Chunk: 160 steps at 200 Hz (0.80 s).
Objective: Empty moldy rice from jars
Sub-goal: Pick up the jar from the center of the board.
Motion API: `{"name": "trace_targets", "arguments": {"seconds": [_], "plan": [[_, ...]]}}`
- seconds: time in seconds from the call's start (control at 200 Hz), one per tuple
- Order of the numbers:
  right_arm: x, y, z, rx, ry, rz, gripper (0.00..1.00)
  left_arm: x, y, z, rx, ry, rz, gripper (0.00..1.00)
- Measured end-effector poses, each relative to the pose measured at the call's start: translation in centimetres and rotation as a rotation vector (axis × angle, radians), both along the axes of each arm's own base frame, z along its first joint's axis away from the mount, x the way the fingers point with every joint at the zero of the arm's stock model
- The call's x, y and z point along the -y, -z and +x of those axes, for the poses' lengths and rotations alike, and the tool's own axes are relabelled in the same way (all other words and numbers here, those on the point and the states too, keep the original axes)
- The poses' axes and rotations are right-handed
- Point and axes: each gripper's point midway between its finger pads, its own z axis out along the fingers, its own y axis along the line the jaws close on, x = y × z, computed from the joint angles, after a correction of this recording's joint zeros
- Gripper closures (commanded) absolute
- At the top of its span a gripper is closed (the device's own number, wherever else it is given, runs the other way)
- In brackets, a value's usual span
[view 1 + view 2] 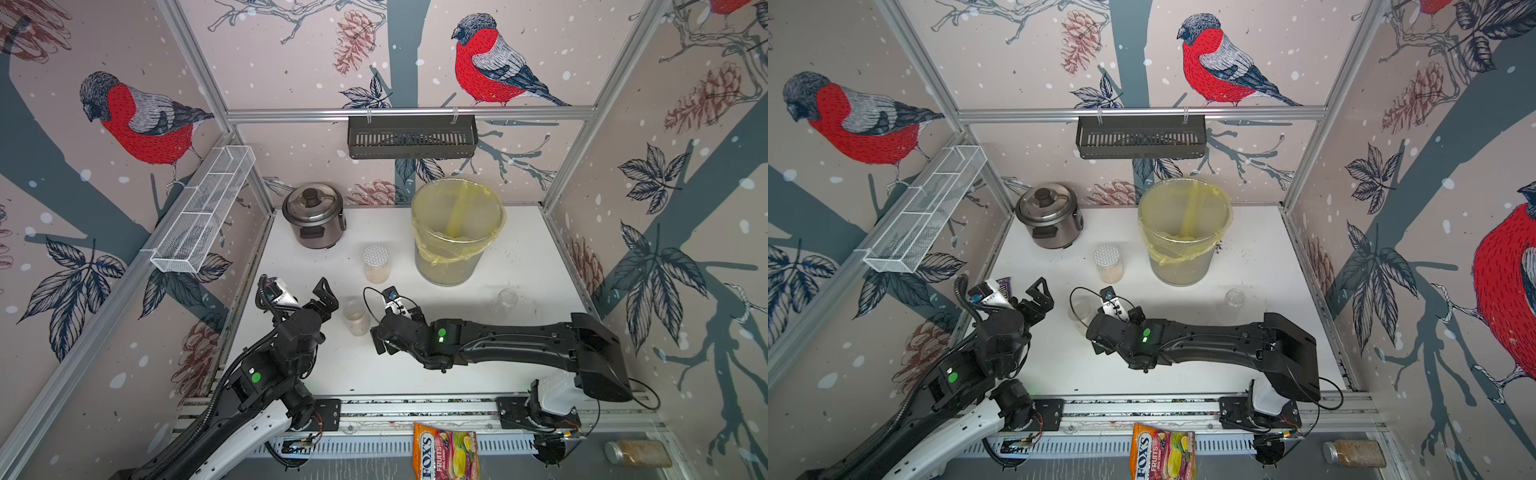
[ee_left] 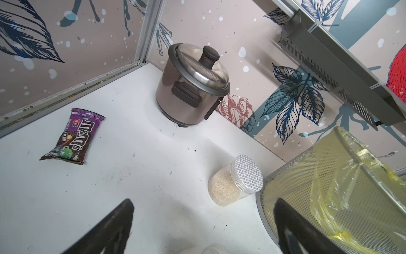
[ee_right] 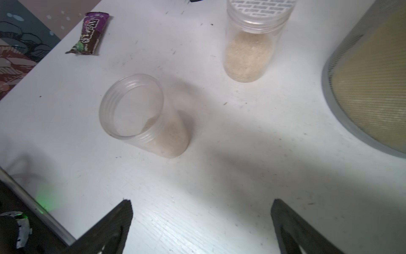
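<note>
Three small clear jars (image 1: pixel 1108 266) stand upright on the white table (image 1: pixel 519 257). In both top views the wider jar (image 1: pixel 376 266), capped by a silver dotted lid (image 1: pixel 376 254), sits just beside the big bin (image 1: pixel 446 272) lined with a yellow bag (image 1: pixel 455 251), and pale moldy rice (image 3: pixel 247 57) fills roughly its lower half. Nearer the robot, the narrow jar (image 1: pixel 356 318) has its mouth uncovered, with more of the beige grains banked in its lower part. It stands between the two grippers, near both and touching neither. The left gripper (image 1: pixel 329 299) hangs just to its left with the fingers (image 2: pixel 118 215) spread wide and nothing between them. The right gripper (image 3: pixel 201 202) points at the same jar from the other side, its fingers (image 3: pixel 285 215) likewise released and empty above bare table. The third jar (image 1: pixel 507 299) stands well apart, beyond the right forearm and in front of the bin; whether it holds any grains is too faint to tell. A rice cooker (image 1: pixel 313 216) sits in the far left corner, and a purple candy packet (image 2: pixel 72 136) lies flat near the left wall.
</note>
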Motion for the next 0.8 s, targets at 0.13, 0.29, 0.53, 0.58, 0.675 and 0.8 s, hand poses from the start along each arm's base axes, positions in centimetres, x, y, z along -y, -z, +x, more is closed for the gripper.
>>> {"name": "trace_targets", "arguments": {"seconds": [0.13, 0.29, 0.53, 0.58, 0.675, 0.8], "plan": [[-2.6, 1.1, -0.5, 0.030, -0.059, -0.004, 0.00, -1.5, 0.2, -0.9, -0.007, -0.040, 0.009, 0.02], [-5.3, 1.7, 0.1, 0.072, -0.090, 0.001, 0.00, -3.1, 0.3, -1.9, -0.007, -0.087, 0.010, 0.02], [-6.8, 2.6, 1.7, 0.101, -0.072, 0.013, 0.02, -4.6, 1.4, -3.3, 0.027, -0.119, -0.084, 0.02], [-6.7, 2.9, 2.2, 0.103, -0.064, 0.010, 0.05, -5.1, 1.6, -3.6, 0.033, -0.133, -0.096, 0.02], [-7.2, 2.9, 3.1, 0.115, -0.059, 0.017, 0.10, -6.0, 1.8, -4.1, 0.043, -0.172, -0.115, 0.02], [-7.9, 3.2, 3.7, 0.116, -0.062, 0.028, 0.11, -6.4, 2.0, -4.2, 0.039, -0.202, -0.112, 0.02]]}}
